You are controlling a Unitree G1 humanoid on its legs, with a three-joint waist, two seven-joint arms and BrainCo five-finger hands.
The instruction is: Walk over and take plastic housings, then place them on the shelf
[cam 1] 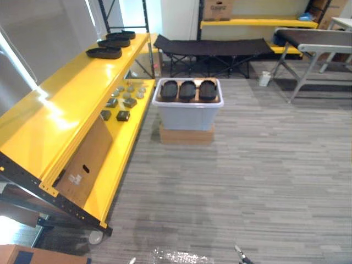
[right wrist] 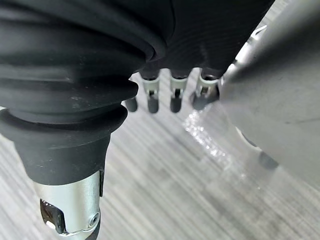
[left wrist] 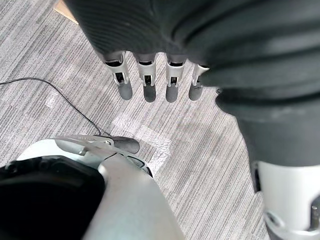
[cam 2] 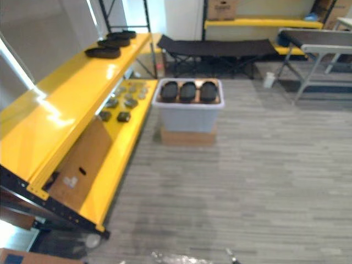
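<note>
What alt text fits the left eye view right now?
Three black plastic housings sit in a pale bin on a cardboard box ahead on grey carpet. Three more housings lie at the far end of the yellow shelf on the left.

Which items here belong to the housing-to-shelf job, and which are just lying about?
Job: black oval plastic housings in the pale grey plastic bin; matching housings on the yellow metal shelf; left robot hand and right robot hand, both open.
Lying about: small grey parts on the lower shelf; brown cardboard sheet; black folding cot.
</note>
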